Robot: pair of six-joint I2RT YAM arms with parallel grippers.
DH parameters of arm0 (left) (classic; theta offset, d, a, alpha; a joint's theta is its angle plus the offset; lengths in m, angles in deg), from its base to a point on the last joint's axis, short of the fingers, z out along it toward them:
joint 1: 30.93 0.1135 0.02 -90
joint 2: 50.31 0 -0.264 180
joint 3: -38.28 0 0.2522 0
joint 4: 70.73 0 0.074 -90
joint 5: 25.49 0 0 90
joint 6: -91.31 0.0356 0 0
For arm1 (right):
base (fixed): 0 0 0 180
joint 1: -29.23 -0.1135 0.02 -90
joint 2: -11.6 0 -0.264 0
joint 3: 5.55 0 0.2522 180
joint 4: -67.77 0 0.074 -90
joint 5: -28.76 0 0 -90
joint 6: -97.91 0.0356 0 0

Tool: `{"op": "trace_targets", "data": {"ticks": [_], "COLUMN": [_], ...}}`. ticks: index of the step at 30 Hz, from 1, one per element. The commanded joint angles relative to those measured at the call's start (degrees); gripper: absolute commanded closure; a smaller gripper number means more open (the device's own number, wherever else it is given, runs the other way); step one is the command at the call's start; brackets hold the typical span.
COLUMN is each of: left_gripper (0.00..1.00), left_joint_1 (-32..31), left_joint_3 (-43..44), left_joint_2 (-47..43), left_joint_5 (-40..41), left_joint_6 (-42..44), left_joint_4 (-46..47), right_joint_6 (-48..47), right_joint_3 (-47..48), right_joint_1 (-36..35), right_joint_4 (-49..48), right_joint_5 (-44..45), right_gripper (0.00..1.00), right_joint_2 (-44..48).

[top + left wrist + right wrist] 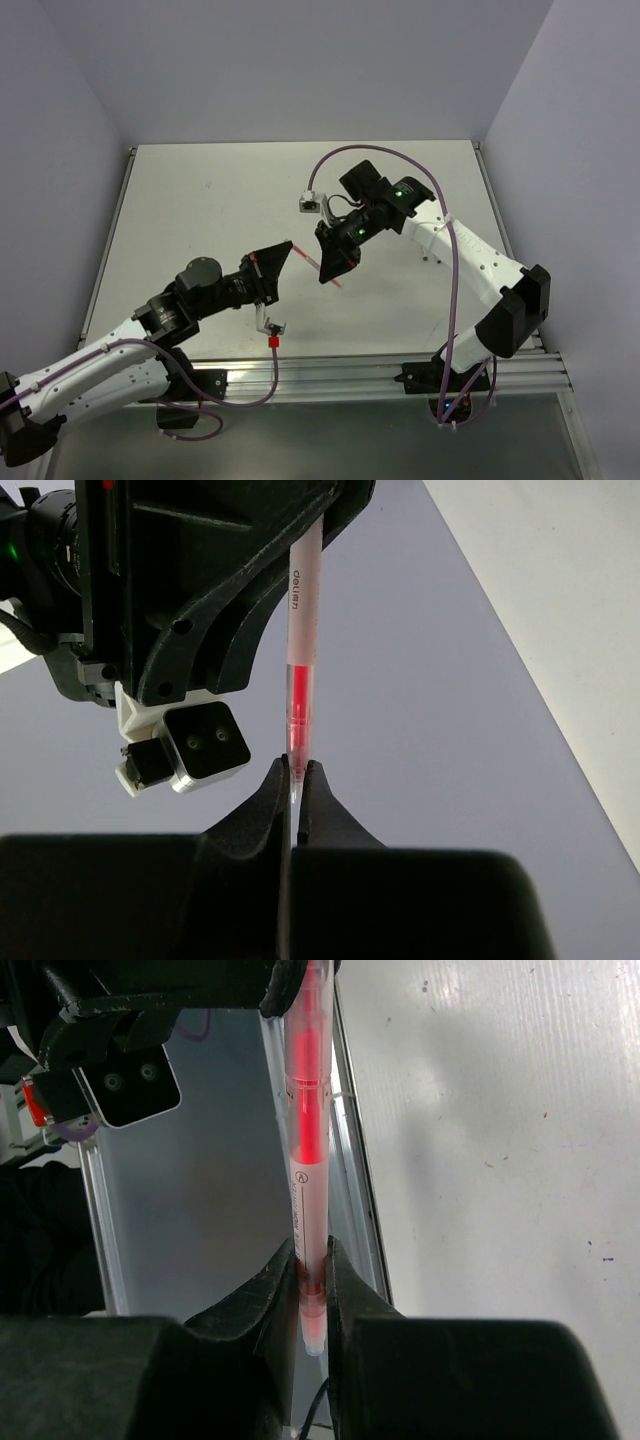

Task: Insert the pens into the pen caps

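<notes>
Holding a thin red-pink translucent plastic pen [308,1190] in the air between both tools, above the near half of the flat white table [200,200]. Left gripper [296,780]: fingers pressed together, pinching the pen's tapered clear end. Right gripper [311,1282]: fingers clamped on the barrel close to its opposite end, with a short stub sticking out behind. Progress, judged: no cap can be made out on this pen. The caps don't show clearly in any view, though a whitish pen can be made out beside the right arm, so capping looks not yet done here; the rest cannot be told. Room: little slack along the pen's axis, as the tools stand close and are joined by it. Aluminium rail [380,372] at the near table edge lies below the pair. Grey walls [60,150] stand well apart to left, right and rear.
</notes>
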Motion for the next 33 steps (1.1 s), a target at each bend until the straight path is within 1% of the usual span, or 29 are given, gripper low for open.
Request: {"op": "trace_targets", "data": {"ticks": [1, 4, 5, 7, 8, 11, 13, 14, 17, 19, 21, 23, 24, 25, 26, 27, 28, 29, 30, 31, 32, 33], "left_gripper": [1.00, 0.94, 0.87, 0.76, 0.63, 0.49, 0.45, 0.44, 0.43, 0.43, 0.43, 0.44, 0.45, 0.46, 0.50, 0.52, 0.53, 0.58, 0.61, 0.63, 0.68, 0.71], "left_joint_1": [-1.85, -2.64, -2.82, -2.99, -2.99, -2.99, -2.99, -2.99, -2.99, -2.99, -2.99, -2.99, -2.99, -2.99, -2.99, -2.91, -1.17, 0.33, 1.56, 2.71, 4.89, 6.66], "left_joint_3": [-0.49, -0.93, -1.10, -1.10, -1.02, -0.49, -0.05, 0.12, 0.56, 1.18, 2.06, 4.86, 7.05, 9.59, 13.53, 14.79, 16.20, 16.99, 17.96, 21.19, 23.40, 25.94], "left_joint_2": [0.28, 0.19, 0.19, 0.54, 0.71, 0.98, 0.98, 0.98, -0.07, -1.91, -3.32, -4.64, -4.30, -2.73, -1.67, -0.87, -0.61, -0.43, 0.10, 2.36, 4.04, 5.88], "left_joint_5": [-2.39, -1.87, -1.60, -0.12, 0.76, 3.49, 4.46, 5.77, 7.18, 7.10, 6.66, 5.79, 3.26, 2.36, 1.92, 0.26, -1.93, -3.78, -6.15, -6.78, -8.44, -12.29], "left_joint_6": [0.06, 0.67, 0.85, 0.94, 0.76, -1.69, -2.23, -2.84, -4.07, -5.21, -9.07, -22.21, -28.79, -42.69, -49.19, -54.91, -64.45, -69.07, -73.81, -85.95, -92.51, -98.58], "left_joint_4": [-2.44, -1.83, -1.22, -0.86, -0.25, 1.68, 1.60, 3.26, 2.31, -3.39, -7.43, -12.26, -15.15, -17.97, -20.87, -20.90, -20.20, -18.89, -18.35, -17.56, -17.38, -19.30], "right_joint_6": [0.17, -0.18, -0.45, -0.80, -0.71, -0.36, -0.10, -0.10, -0.10, 1.22, 3.40, 4.99, 5.78, 6.14, 6.32, 6.84, 7.28, 7.72, 8.86, 9.65, 10.79, 13.06], "right_joint_3": [4.68, 5.55, 5.82, 6.43, 6.53, 6.88, 6.79, 6.53, 5.82, 5.65, 5.47, 5.64, 6.34, 8.00, 8.63, 9.33, 9.60, 9.86, 9.78, 9.26, 8.21, 5.67], "right_joint_1": [-0.01, -0.01, -0.01, -0.01, -0.01, -0.01, 0.07, -0.01, -0.01, 0.07, 0.51, 1.39, 1.65, 2.00, 2.35, 3.05, 3.41, 3.76, 4.37, 4.64, 4.99, 5.34], "right_joint_4": [-3.97, -4.58, -4.59, -4.67, -4.67, -4.59, -4.59, -4.67, -5.20, -6.95, -10.90, -14.50, -15.04, -15.39, -16.01, -16.71, -17.32, -18.20, -18.90, -20.13, -23.71, -25.75], "right_joint_5": [-1.24, -1.95, -1.77, -1.42, -1.33, -1.95, -2.03, -2.03, -1.25, -0.54, 1.47, 4.10, 4.47, 4.73, 4.91, 5.00, 5.08, 5.08, 5.17, 5.26, 5.52, 5.87], "right_gripper": [1.00, 1.00, 1.00, 1.00, 1.00, 1.00, 1.00, 1.00, 1.00, 1.00, 1.00, 1.00, 1.00, 1.00, 1.00, 1.00, 1.00, 1.00, 1.00, 1.00, 1.00, 1.00], "right_joint_2": [0.06, -0.20, -0.29, -0.73, -0.82, -0.91, -0.99, -0.91, -0.82, -0.38, 1.28, 2.34, 2.95, 3.31, 3.40, 3.75, 3.93, 3.84, 4.01, 4.36, 4.98, 6.64]}}
